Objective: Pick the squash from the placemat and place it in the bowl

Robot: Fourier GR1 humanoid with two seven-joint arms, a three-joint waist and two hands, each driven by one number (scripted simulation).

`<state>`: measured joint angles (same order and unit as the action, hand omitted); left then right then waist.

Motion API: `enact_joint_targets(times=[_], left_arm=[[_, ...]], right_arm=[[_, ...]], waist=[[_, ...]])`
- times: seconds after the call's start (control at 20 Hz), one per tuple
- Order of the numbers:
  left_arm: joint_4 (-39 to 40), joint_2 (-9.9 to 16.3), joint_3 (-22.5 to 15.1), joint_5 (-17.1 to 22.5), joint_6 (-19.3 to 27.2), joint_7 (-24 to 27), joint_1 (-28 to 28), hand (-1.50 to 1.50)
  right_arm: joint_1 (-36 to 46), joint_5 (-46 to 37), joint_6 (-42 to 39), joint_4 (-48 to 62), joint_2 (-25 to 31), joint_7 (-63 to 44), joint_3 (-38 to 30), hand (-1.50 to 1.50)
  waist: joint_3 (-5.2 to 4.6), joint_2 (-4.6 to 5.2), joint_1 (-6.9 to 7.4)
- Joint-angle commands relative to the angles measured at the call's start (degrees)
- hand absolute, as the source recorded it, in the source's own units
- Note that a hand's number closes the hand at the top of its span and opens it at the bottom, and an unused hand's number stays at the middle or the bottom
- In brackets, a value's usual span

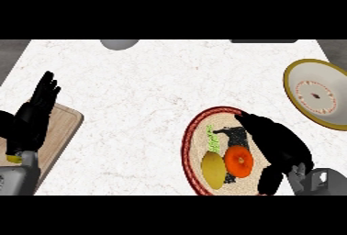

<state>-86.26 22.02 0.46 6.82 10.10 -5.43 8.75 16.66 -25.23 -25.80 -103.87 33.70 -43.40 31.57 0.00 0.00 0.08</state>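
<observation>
Right hand: a black hand entering from the lower right, lying over the right half of the placemat. Its fingers extend up and to the left, roughly straight and close together, and grasp nothing; the thumb hangs down near the placemat's lower right edge. The fingertips lie just beside the upper part of the squash pattern area, though contact with any item cannot be confirmed.

Squash: an elongated yellow body, smooth and slightly pear-shaped, lying lengthwise on the lower left part of the placemat. It touches or nearly touches a round orange fruit to its right. A small green item sits just above it, beside a dark patch on the mat.

Placemat: a round woven mat, tan at the centre with a red-brown patterned border, resting on the white speckled desk.

Bowl: a shallow dish with an olive-yellow rim and pale interior, standing on the desk up and to the right of the placemat, well apart from the squash.

Left hand: at the left edge, fingers straight and pointing upward, resting above a wooden cutting board.
</observation>
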Motion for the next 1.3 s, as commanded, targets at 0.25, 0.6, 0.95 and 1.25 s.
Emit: enact_joint_targets(times=[0.25,0.6,0.95,1.25], left_arm=[[-4.63,-2.01,1.28,-2.62,-1.09,-3.84,-1.26,0.00],[-4.61,-2.07,5.33,-2.57,-4.63,-1.34,-2.86,0.00],[-1.00,-5.64,3.35,-6.11,-2.95,-4.42,3.50,0.00],[-1.78,-4.31,7.21,-4.95,-6.06,-1.44,0.36,0.00]], right_arm=[[-7.05,-8.44,-1.25,2.46,-6.01,4.50,0.07,-1.50],[-7.99,-13.33,-2.07,7.43,-9.46,8.85,-3.87,-1.50],[-1.96,-15.74,-5.09,13.60,-14.95,8.88,-7.28,-1.50],[-2.69,-19.84,-3.26,18.66,-20.32,12.71,-4.29,1.50]], waist=[[0.01,-0.04,-0.04],[0.00,-0.04,0.05],[0.00,0.06,-0.03],[0.00,0.03,0.15]])
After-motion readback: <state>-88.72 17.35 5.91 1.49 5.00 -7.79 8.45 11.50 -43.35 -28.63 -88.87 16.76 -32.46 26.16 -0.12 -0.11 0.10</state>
